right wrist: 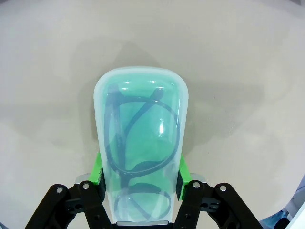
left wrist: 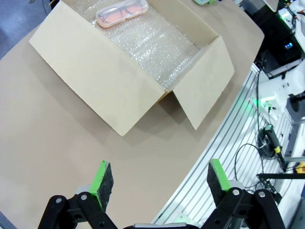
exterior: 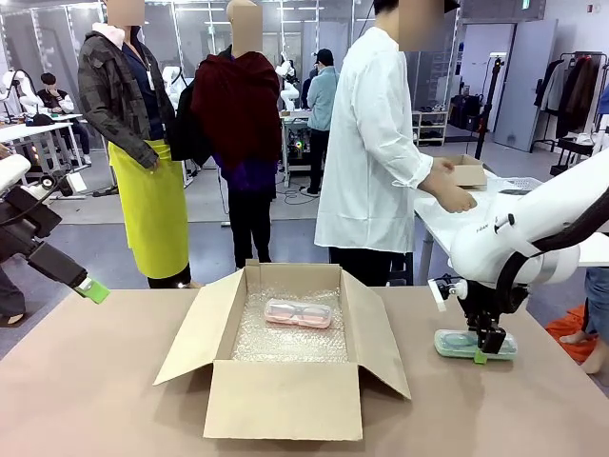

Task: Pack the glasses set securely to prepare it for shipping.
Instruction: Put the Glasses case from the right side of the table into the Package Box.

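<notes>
Right claw (exterior: 481, 352) pinches the mint green translucent glasses case (right wrist: 140, 138) on the bench (exterior: 95, 390), far right. Left claw (left wrist: 156, 179) gapes wide, empty. Cardboard box (exterior: 285, 405) between them holds the pale pink case (exterior: 298, 313).

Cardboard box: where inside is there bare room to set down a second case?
Free: the bubble wrap between the pink case and the box's near wall, plus strips either side of the case. Crowded: along the far wall, where the pink case lies.

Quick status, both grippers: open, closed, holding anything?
Left gripper: open, holding nothing.
Right gripper: closed on the green glasses case.
</notes>
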Controlling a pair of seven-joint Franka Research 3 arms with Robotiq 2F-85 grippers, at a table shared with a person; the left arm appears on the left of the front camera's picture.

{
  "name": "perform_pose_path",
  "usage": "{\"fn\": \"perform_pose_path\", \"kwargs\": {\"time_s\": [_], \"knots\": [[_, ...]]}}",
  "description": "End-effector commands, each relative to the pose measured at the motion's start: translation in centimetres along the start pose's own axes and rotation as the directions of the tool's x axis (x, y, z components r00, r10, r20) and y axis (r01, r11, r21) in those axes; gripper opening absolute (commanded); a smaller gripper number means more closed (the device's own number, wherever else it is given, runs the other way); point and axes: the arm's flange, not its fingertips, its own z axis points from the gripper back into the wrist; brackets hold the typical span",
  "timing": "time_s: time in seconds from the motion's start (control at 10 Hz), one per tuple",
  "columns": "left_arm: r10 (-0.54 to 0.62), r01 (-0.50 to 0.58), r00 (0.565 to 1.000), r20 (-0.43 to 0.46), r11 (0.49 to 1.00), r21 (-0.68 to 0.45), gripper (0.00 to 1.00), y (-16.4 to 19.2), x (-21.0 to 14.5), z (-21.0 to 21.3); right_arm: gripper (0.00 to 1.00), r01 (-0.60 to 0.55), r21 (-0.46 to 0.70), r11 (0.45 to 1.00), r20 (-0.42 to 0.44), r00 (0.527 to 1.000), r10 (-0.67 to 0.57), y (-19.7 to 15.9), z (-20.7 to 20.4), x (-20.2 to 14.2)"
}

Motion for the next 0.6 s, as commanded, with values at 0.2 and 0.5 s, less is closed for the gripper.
{"fn": "perform_pose_path", "kwargs": {"time_s": [0.2, 0.5], "knots": [[-0.017, 0.017, 1.000, 0.016, 0.999, -0.028, 1.00, 0.1, -0.1, 0.2, 0.37, 0.049, -0.034, 0.998, -0.005, 0.999, -0.049, 3.6, 10.5, 2.6], [-0.017, 0.017, 1.000, 0.016, 0.999, -0.028, 1.00, 0.1, -0.1, 0.2, 0.37, 0.121, -0.034, 0.992, -0.041, 0.992, -0.123, 4.2, 15.1, 5.4]]}}
